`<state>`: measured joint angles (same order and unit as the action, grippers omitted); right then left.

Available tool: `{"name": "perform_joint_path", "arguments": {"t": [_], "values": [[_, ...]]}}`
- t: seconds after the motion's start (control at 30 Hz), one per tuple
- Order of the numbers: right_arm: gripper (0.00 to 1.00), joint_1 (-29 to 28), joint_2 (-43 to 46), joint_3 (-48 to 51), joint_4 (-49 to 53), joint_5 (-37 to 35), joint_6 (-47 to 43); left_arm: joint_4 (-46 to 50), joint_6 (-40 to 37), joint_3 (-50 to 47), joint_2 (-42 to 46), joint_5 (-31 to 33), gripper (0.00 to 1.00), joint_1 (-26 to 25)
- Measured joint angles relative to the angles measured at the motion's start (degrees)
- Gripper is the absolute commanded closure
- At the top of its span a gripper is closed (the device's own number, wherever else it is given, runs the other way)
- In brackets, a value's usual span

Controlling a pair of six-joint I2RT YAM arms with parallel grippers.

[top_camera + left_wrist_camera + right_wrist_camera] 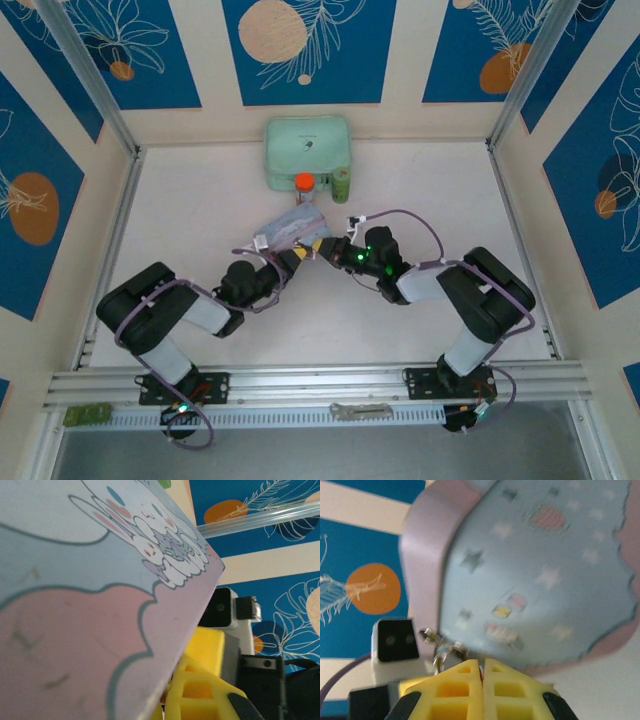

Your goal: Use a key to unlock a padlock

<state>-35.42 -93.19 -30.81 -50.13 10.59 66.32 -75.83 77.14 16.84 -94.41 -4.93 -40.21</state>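
Observation:
A light-blue and pink cartoon tin (290, 230) is held tilted above the table's middle, where both grippers meet. My left gripper (303, 256) is at the tin's lower edge; the tin (90, 580) runs down in front of the yellow fingers (200, 685). My right gripper (328, 250) is shut just under the tin (535, 570), its tips (482, 664) pressed together on a thin sliver that looks like the key. Small silvery metal parts of the padlock (444, 649) hang at the tin's side, touching the right fingertips. The padlock's dark body is blurred.
A mint-green box (307, 150) stands at the back wall with an orange-capped bottle (304, 186) and a green bottle (341, 184) in front of it. A flat grey metal bar (360, 409) lies on the front rail.

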Motion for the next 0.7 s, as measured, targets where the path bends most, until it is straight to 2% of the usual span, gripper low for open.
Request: {"name": "perform_joint_path", "arguments": {"t": [0.3,0.7], "values": [[1.0,0.52,2.99,1.18,10.4,7.17,-5.22,-0.46,-2.78,-4.96,-2.8,2.51,1.0,0.02],[1.0,1.84,3.65,1.68,12.48,12.44,-10.08,-3.48,-5.11,-8.72,-4.92,5.6,1.0,-0.09]]}}
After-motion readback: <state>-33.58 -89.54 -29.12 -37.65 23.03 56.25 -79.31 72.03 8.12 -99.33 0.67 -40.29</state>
